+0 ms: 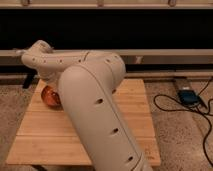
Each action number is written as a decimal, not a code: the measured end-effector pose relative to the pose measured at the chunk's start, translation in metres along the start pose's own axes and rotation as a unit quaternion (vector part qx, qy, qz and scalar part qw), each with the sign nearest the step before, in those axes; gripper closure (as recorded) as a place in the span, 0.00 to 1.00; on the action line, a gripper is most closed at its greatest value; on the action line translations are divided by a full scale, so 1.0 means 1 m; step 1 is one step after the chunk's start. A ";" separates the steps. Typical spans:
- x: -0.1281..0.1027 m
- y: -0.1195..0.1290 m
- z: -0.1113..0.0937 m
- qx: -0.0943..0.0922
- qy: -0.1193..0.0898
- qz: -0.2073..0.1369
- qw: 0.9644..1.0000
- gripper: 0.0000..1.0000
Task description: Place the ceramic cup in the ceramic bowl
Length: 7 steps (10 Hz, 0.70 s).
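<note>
The place looks like a robotics lab or test room, not a home. A low wooden table (50, 132) of pale planks stands on a speckled hard floor (180, 140). Beyond the table's far edge runs a dark wall with long horizontal rails (165, 52). Off the table's right edge, black cables (172, 105) loop across the floor to a small dark box (188, 96). The arm (95, 100) partly blocks the gripper, but it is visible over the table's left side.
</note>
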 end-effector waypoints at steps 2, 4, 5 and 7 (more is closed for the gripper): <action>0.008 -0.001 0.019 -0.003 0.012 -0.005 1.000 0.44; 0.025 -0.008 0.028 0.001 0.039 -0.009 0.999 0.24; 0.029 -0.009 0.028 0.006 0.050 -0.014 0.999 0.20; 0.034 -0.007 0.025 0.011 0.059 -0.015 0.998 0.20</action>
